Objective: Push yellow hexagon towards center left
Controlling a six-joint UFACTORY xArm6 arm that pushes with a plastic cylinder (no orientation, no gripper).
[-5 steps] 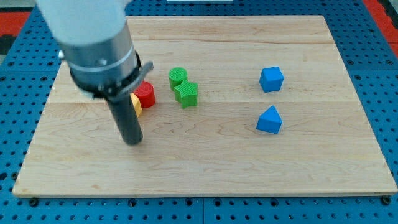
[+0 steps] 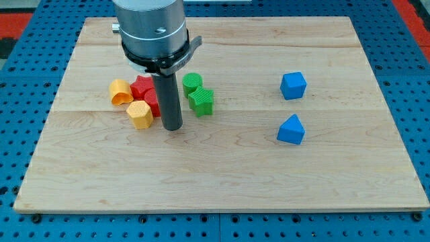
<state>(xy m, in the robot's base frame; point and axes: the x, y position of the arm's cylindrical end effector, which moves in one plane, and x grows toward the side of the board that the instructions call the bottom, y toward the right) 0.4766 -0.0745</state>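
Note:
The yellow hexagon (image 2: 140, 114) lies on the wooden board (image 2: 222, 181), left of the middle. My tip (image 2: 173, 127) rests on the board just to the right of it, a small gap apart. A yellow curved block (image 2: 120, 91) sits up and left of the hexagon. Red blocks (image 2: 144, 89) sit just above the hexagon, partly hidden by the rod.
A green round block (image 2: 192, 83) and a green ridged block (image 2: 201, 101) stand right of the rod. A blue cube (image 2: 293, 85) and a blue wedge-shaped block (image 2: 291, 130) sit at the view's right. The arm's grey body (image 2: 151, 30) hangs over the board's top.
The arm has moved right and up; my tip went from below-left of the red block to the right of the yellow hexagon. The yellow blocks, hidden before, now show.

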